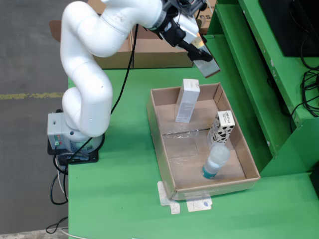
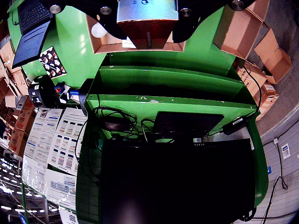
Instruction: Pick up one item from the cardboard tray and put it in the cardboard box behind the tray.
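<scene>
The fingers [image 1: 205,63] hang above the far edge of the tray [image 1: 162,144], gripping a small silver box [image 1: 207,63]. Behind it sits the cardboard box [image 1: 154,52] on the green desk [image 1: 119,199].

The fixed view is evenly and fairly brightly lit from above; shadows under the white arm [image 1: 89,64] and inside the cardboard tray [image 1: 164,144] are soft and short; clear tape [image 1: 187,132] on the tray floor gives a faint sheen; focus is acceptable, though fine print is too soft to read. The gripper-mounted view is strongly fisheye, with straight edges bowing near the borders; its lower half is dark around a black monitor [image 2: 177,182]; small glare spots sit on the green shelf [image 2: 173,100].
</scene>
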